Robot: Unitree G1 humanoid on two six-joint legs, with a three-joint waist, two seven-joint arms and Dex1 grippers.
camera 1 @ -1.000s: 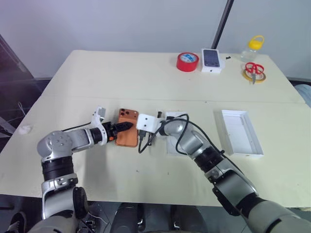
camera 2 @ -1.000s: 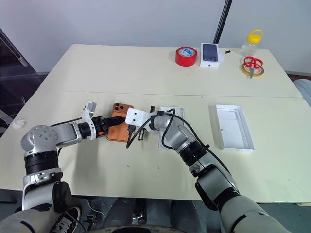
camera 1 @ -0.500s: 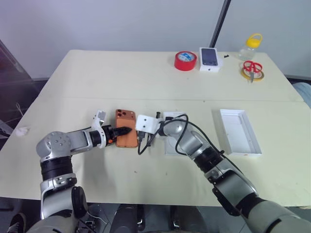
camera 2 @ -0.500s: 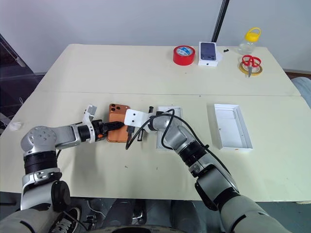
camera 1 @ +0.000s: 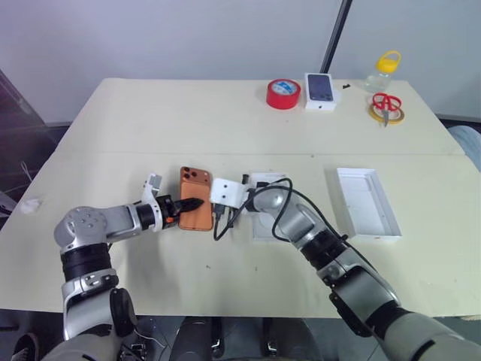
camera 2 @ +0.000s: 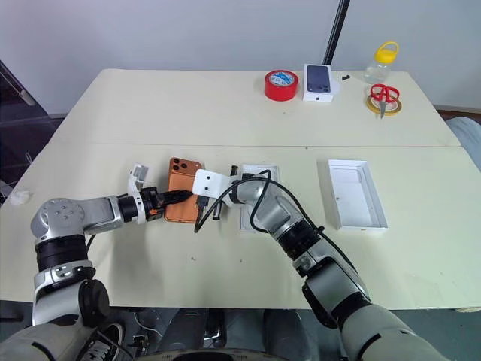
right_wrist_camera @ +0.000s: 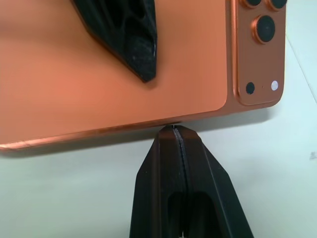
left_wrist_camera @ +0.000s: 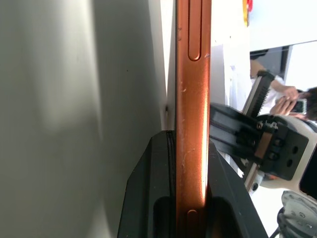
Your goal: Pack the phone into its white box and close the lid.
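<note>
Closing over the last second, the left pincer point(camera 1: 186, 204) now clamps the phone point(camera 1: 195, 208) by its long edge; the left wrist view shows the copper-orange rim squeezed between both black fingers. From the other side, the right pincer point(right_wrist_camera: 174, 130) is fully shut, holding nothing, its joined tips pressed to the opposite long edge, probably to brace the phone while the left gets under it. The phone lies back up on the table point(camera 1: 225, 128), slightly raised on the gripped side as far as can be told. Just beyond the right wrist sits the white box point(camera 2: 259, 197), half hidden by that arm and its cable, which stand between phone and box. Well apart to the robot's right lies the lid point(camera 1: 366, 204), open side up. Along the far edge stand a red tape roll point(camera 1: 282, 94), a small printed box point(camera 1: 321, 90), scissors point(camera 1: 385, 107) and a yellow-capped bottle point(camera 1: 384, 69).
</note>
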